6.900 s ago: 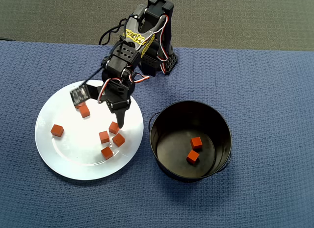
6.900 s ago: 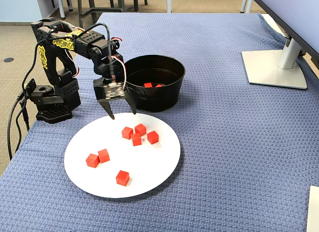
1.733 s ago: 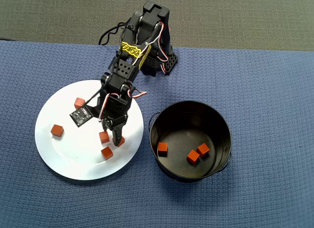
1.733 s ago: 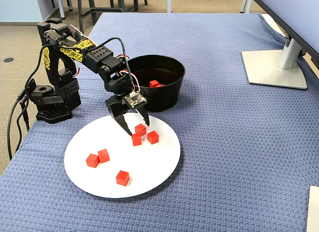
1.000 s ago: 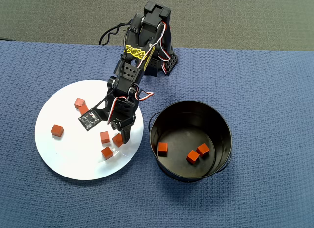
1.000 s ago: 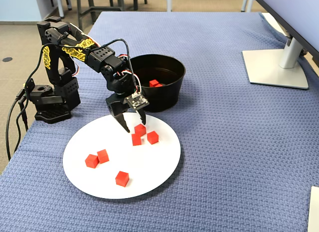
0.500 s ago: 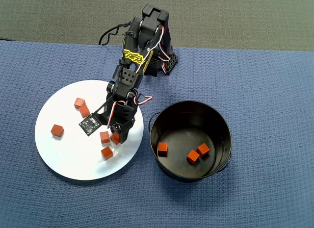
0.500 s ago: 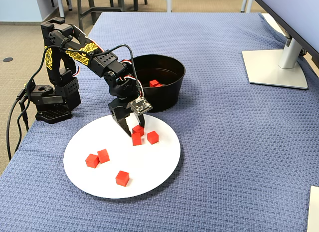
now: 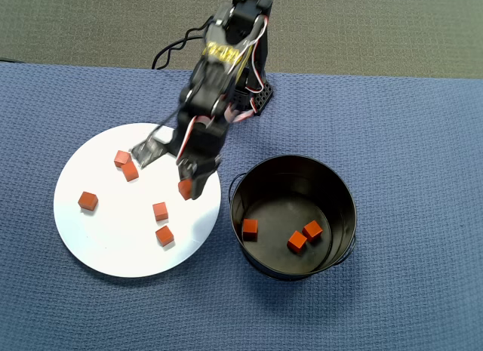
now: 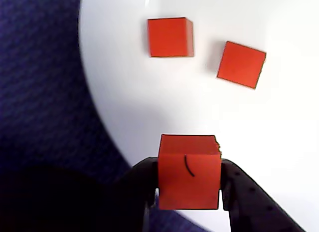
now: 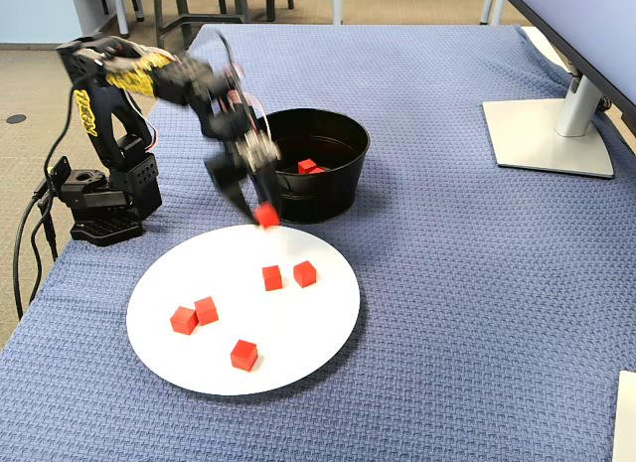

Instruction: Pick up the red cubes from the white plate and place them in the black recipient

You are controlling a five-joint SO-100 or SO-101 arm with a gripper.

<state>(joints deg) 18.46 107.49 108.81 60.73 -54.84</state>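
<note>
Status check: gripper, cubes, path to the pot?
Gripper shut on one small red cube, lifted above the round white plate. Five cubes left on plate, three in the black metal pot. Nothing blocking the way.

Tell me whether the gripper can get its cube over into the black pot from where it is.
Probably yes. The gripper holds a red cube lifted off the white plate, and nothing stands between it and the open black pot alongside.

Matte red cubes (image 9: 160,211), glossy white plate (image 9: 90,238), shiny black metal pot (image 9: 339,207), woven blue cloth (image 9: 407,177).
</note>
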